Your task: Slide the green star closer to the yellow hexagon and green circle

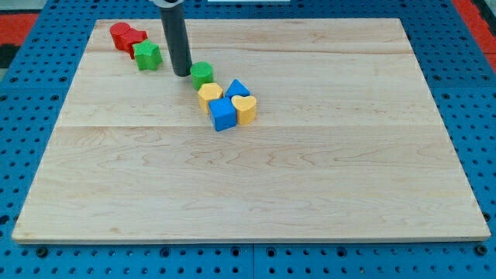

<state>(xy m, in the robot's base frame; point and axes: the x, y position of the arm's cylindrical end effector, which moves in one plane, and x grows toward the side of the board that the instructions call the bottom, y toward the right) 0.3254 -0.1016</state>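
While the dark rod stands straight up near the view's top, my tip (180, 74) rests on the wooden board (310, 194), just to the view's left of the green circle (201, 74). It looks very close to the green circle, but it is hard to tell if the two touch. The rod has no jaws, so it holds nothing at all. The green star (146, 55) sits farther to the view's left of the green circle and a little higher, with the rod between them. Two red blocks (125, 36) lie on the far side of the green star, toward the view's top left, just beside it. Right below the green circle is the yellow hexagon (210, 95), almost touching it. Packed close around the hexagon are a blue triangle (238, 87), a yellow heart (244, 109) and a blue cube (223, 115).
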